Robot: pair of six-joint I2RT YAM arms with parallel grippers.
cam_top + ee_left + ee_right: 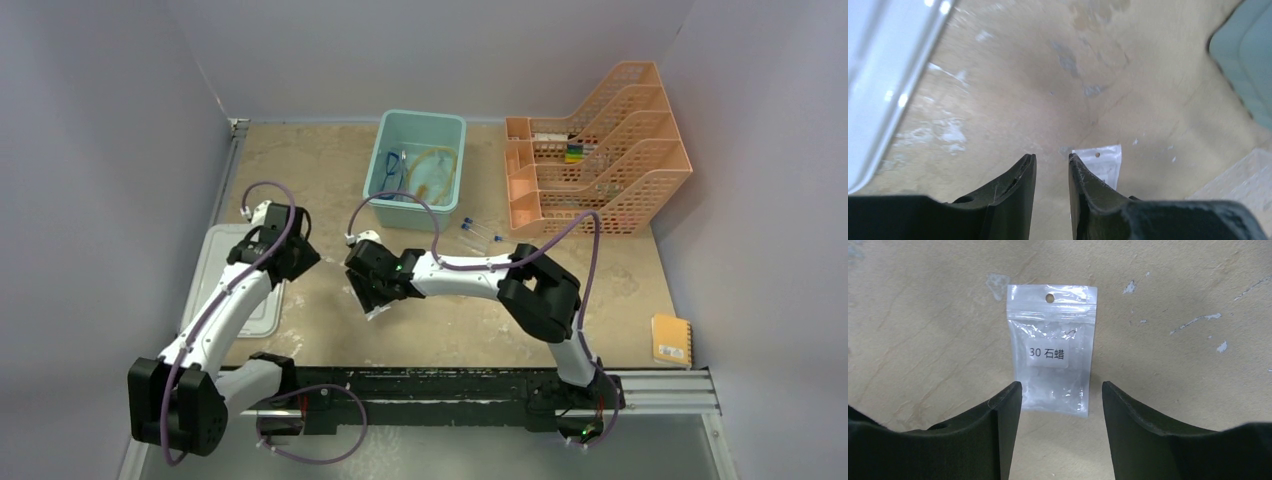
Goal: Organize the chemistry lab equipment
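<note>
A small clear plastic packet (1050,340) with a white label lies flat on the beige table. My right gripper (1062,385) is open just short of the packet's lower edge, with nothing between the jaws. In the top view that right gripper (368,300) hovers mid-table. My left gripper (1052,157) is open by a narrow gap and holds nothing. A clear packet (1105,160) lies on the table beside its right fingertip; whether it is the same packet I cannot tell. Three blue-capped tubes (480,232) lie loose behind the right arm. Blue-framed goggles (392,165) and an amber tube (435,168) sit in the teal bin (385,125).
An orange mesh tiered tray (640,195) stands at the back right with a few small items inside. A white flat lid (215,250) lies under the left arm near the left wall. A yellow notebook (670,340) sits at the right front.
</note>
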